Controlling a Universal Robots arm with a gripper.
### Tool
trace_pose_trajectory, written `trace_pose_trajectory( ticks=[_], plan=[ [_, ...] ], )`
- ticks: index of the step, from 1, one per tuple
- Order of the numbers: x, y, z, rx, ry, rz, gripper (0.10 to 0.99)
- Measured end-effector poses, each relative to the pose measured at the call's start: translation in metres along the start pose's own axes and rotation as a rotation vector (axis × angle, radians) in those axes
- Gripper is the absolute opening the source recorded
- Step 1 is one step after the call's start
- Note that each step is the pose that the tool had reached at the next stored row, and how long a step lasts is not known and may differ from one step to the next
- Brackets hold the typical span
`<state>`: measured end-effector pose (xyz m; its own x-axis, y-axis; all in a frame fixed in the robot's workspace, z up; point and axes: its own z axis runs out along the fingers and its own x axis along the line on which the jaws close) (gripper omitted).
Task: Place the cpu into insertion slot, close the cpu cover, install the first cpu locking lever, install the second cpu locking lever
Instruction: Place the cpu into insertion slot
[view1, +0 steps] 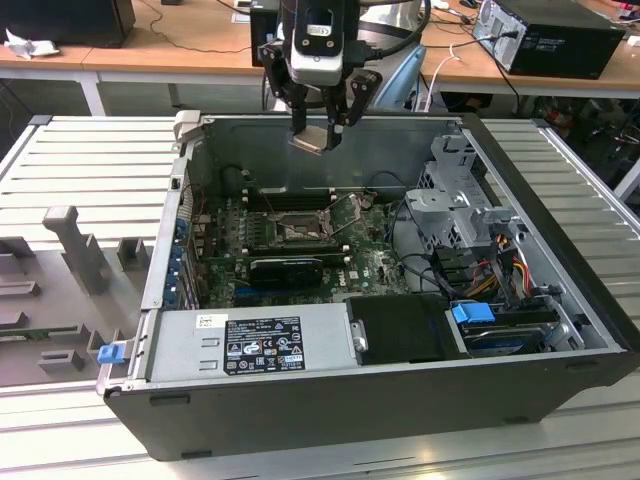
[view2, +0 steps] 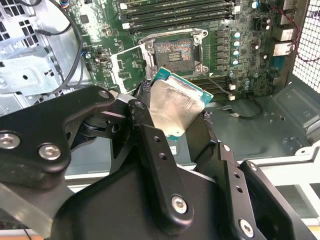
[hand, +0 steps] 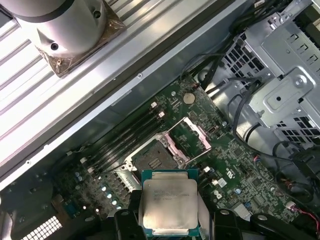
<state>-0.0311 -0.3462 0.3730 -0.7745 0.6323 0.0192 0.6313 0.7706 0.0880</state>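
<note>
the chip (hand: 169, 205) is held clamped between the fingers of the claw (view1: 318, 130), above the open computer case (view1: 400, 400). the socket (hand: 152, 157) is seen bare on the green board below, with its cover plate (hand: 192, 136) swung up beside it.

cpu (view2: 175, 107) side edges hidden (behind gripper (view2: 174, 118))

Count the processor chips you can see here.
1. The chip is held in the gripper above the open computer case; the socket on the board is empty. Others could be hidden.
</note>
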Motion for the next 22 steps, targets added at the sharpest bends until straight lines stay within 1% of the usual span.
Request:
trace_pose_trajectory(
  ticks=[10,18,22],
  plan=[
    [0.0,0.0,0.0001,-0.001,-0.0053,0.061,0.525],
    [0.0,-0.0001,0.0004,-0.003,-0.0129,0.146,0.525],
    [0.0,0.0,0.0005,-0.003,-0.0155,0.176,0.525]
  ],
)
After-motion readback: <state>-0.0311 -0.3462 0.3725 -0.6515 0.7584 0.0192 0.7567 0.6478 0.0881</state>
